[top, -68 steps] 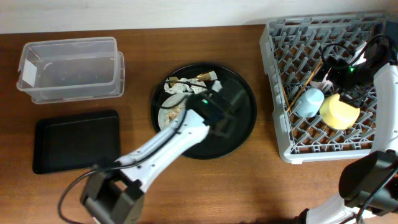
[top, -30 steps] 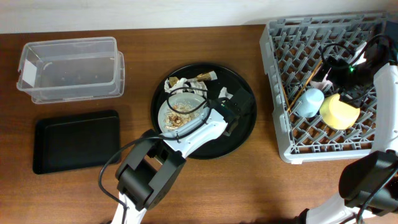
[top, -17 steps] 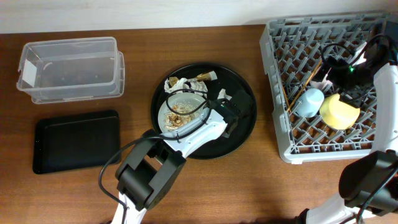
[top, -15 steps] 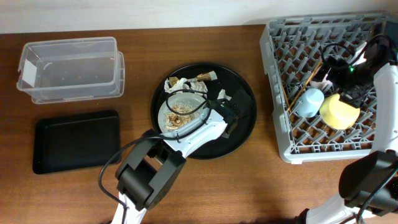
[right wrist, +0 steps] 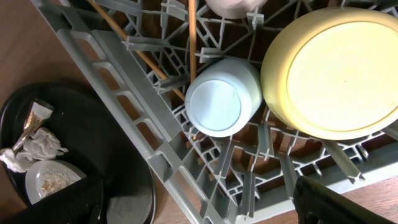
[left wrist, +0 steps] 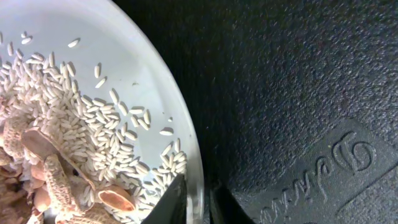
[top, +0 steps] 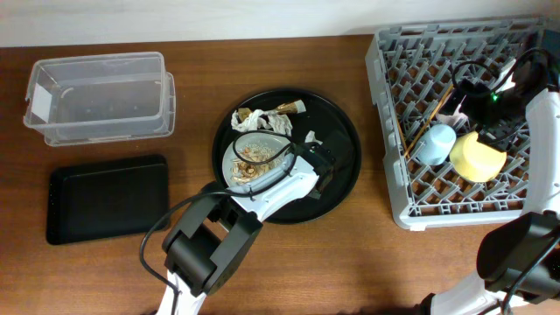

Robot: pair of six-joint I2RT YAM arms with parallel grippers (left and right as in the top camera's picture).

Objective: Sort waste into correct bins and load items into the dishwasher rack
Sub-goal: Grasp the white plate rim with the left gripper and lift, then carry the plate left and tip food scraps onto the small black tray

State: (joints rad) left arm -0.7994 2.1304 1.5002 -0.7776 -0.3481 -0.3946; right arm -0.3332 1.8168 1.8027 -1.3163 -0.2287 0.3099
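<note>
The pale grey-green plate lies on the round black tray and carries brown scraps and rice. My left gripper is shut on the plate's right rim, one finger inside and one outside. Crumpled tissue and a gold wrapper lie just behind the plate. In the dishwasher rack sit the yellow bowl, the light-blue cup, a pink cup and the chopsticks. My right gripper hangs open over the rack, holding nothing.
The clear tub stands at the back left, and the flat black tray lies in front of it. A small white tissue scrap lies on the round tray beside my left wrist. Bare wood separates the round tray from the rack.
My left gripper's fingers have drawn together onto the plate's right rim, and the wrist has moved down. The right arm and the rack's contents have not moved.
</note>
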